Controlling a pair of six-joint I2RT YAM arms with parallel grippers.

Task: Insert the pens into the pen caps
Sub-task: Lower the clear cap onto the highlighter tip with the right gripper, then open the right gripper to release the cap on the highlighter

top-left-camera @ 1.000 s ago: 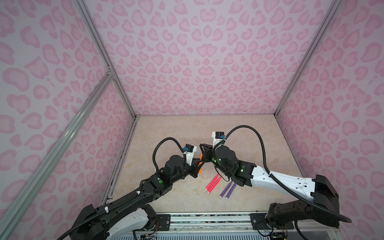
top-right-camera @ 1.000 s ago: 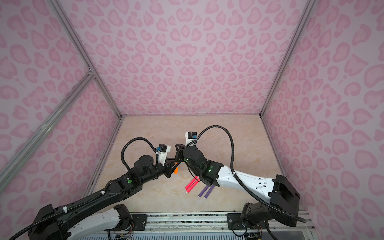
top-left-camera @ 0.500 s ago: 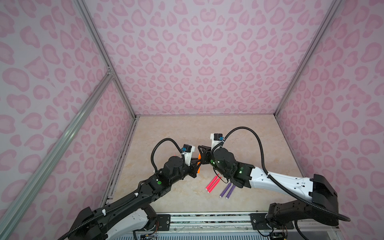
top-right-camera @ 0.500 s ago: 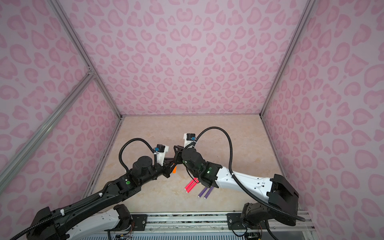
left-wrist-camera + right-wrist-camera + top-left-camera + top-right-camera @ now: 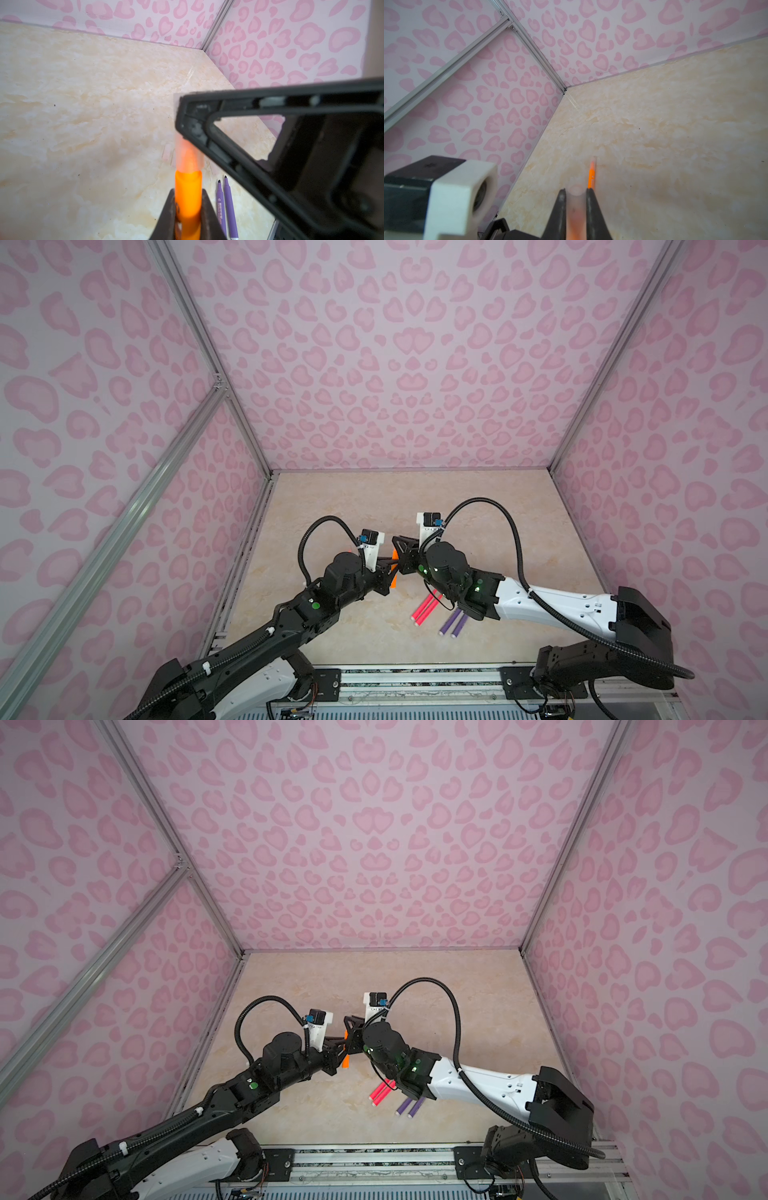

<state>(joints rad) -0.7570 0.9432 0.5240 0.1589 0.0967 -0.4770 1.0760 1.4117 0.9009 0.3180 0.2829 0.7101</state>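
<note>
Left tool (image 5: pixel 188 192): clamped on orange pen (image 5: pixel 188 182).
Right tool (image 5: pixel 575 192): clamped on clear cap (image 5: pixel 188 153), pen tip inside it.
Table (image 5: pixel 374 506): pink pens (image 5: pixel 424 608) beside purple pens (image 5: pixel 453 622).

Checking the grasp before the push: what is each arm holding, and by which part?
The left fingers pinch the orange pen on its barrel, behind the tip; the right fingers pinch the clear cap by its sides.
</note>
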